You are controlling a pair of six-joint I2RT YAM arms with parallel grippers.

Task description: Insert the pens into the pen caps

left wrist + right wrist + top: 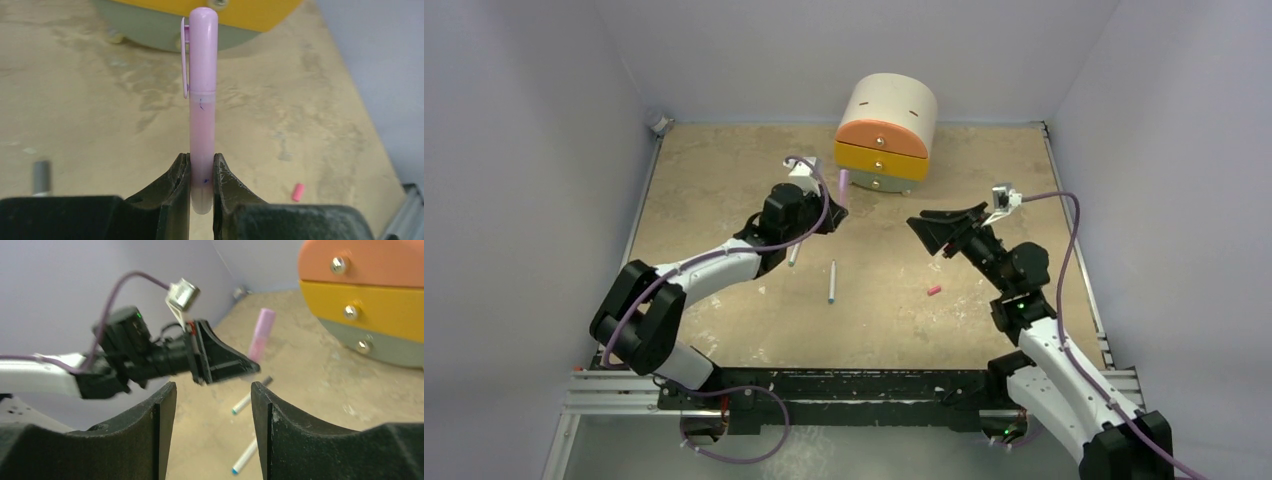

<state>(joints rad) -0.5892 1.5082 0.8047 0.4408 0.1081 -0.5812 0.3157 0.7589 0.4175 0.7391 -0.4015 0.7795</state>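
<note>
- The left claw [201, 165] is pressed onto the lower barrel of the pink pen [202, 130], which stands upright between the pads.
- The barrel is smooth, translucent and round, so a firm, centred pinch is called for, or it may be twisted or slid.
- Above the claw, a lilac cap [203, 50] with a slim clip is seen on the pen's top. Its seam looks closed, and a straight push along the axis would be advised if it is judged loose.
- The right claw [214, 390] is spread and nothing is pinched. It is aimed at the left claw from well apart.
- Below and beyond the right claw, two white pens [248, 401] with teal ends lie flat on the matte, mottled table [100, 125].
- A stubby reddish-pink cap [298, 192] lies to the right of the left claw.
- Farthest off, a rounded drawer unit [370, 300] with metal knobs is seen.
</note>
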